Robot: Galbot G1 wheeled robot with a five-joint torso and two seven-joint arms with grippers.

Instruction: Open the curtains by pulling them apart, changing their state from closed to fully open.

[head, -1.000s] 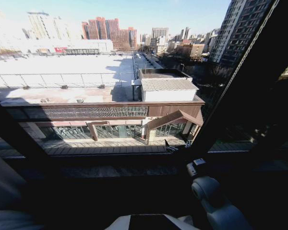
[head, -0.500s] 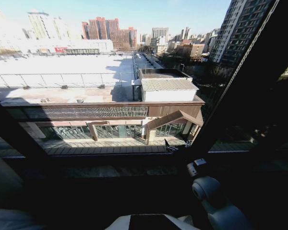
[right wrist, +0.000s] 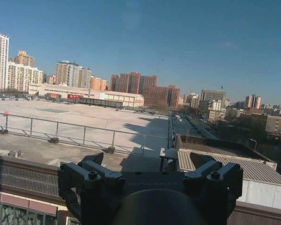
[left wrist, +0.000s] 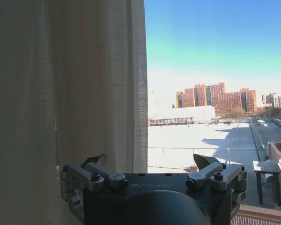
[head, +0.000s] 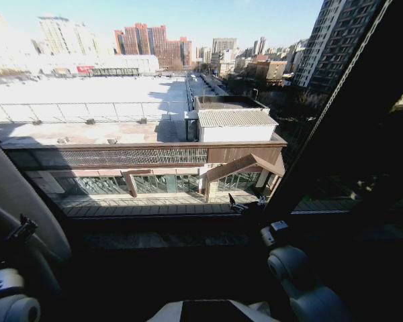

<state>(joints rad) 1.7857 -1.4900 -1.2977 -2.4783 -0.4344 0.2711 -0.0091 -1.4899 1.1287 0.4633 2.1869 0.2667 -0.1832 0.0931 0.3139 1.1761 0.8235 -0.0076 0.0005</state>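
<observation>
Left wrist view | curtains (left wrist: 65,84) hang vertically | left gripper (left wrist: 150,164) fingers spread, empty

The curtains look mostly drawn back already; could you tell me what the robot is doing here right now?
The window stands largely uncovered, with the city outside in plain sight. The left end effector is open and empty, with the sheer white curtains gathered just beyond it on one side. The right end effector, also open and holding nothing, is raised toward the bare glass by the window frame.
</observation>
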